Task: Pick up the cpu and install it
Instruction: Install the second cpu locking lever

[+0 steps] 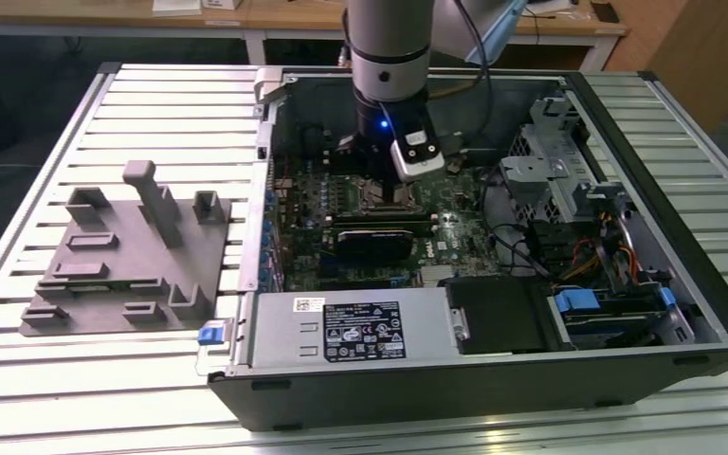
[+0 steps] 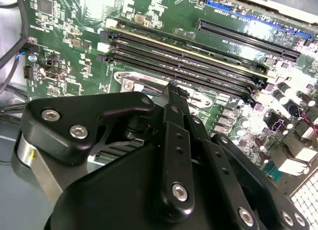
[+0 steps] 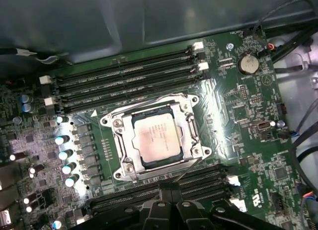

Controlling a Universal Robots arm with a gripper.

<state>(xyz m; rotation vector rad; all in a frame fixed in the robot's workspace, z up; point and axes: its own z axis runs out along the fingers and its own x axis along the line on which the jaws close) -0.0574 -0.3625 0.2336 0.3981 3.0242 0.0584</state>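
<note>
The cpu (image 3: 155, 138) sits in its socket (image 3: 117, 143); my tool (image 3: 171, 190) hovers at its 6 o'clock, grip shut and empty. A bump could tilt it.

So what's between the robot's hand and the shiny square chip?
Nothing but a metal socket frame edge and black memory slots, in the first wrist view, between the black hand and the silvery square chip.

Green board, silver chip, black metal

Pale silvery chip (image 3: 155, 139) framed by a shiny grey socket bracket (image 3: 158, 136) on a green circuit board (image 3: 238, 106) speckled with small silver-topped cylinders; black memory slots (image 3: 124, 76) beside the bracket. Matte black gripper (image 3: 169, 190) with silver screws. Grey ribbed table (image 1: 149, 114); grey plastic fixture (image 1: 130, 251); black computer case (image 1: 465, 389).
</note>
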